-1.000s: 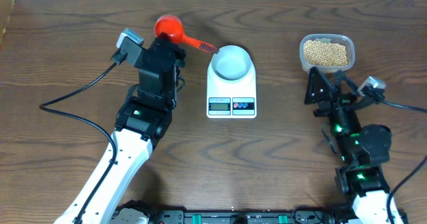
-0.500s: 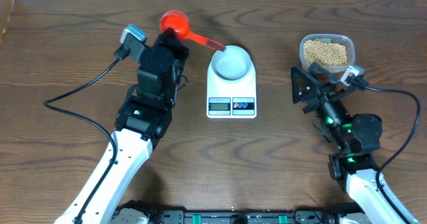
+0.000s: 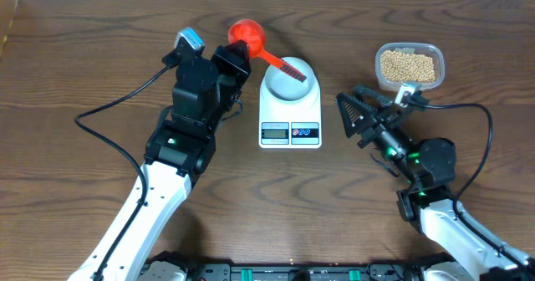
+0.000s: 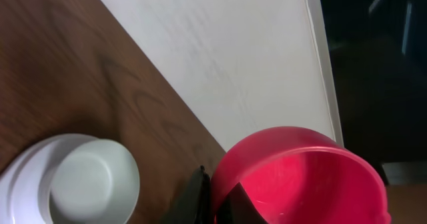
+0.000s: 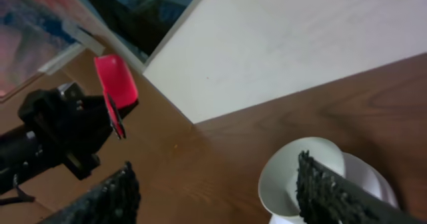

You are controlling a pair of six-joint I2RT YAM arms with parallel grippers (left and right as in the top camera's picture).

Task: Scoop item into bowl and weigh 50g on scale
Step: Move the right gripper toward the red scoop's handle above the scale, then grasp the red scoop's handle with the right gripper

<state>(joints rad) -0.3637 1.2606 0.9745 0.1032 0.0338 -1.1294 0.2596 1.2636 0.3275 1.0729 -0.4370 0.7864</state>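
The beans [image 3: 407,65] at upper right are loose and roll easily, so they are best taken with the red scoop [image 3: 247,34] that the left gripper [image 3: 236,62] clamps, while the right gripper [image 3: 351,118] stands open and empty.

Dark brown wood-grain table [image 3: 75,72] fills the overhead view, evenly lit, with soft shadows on its matte top. A white panel [image 4: 220,51] stands along the far edge, smooth and faintly streaked, rising straight from the wood in both wrist views. Past the panel's end lies a dark space [image 4: 380,44], dim and blurred, its pale shapes too vague to name. Off the table's left corner, a grey sliver [image 3: 5,17] shows
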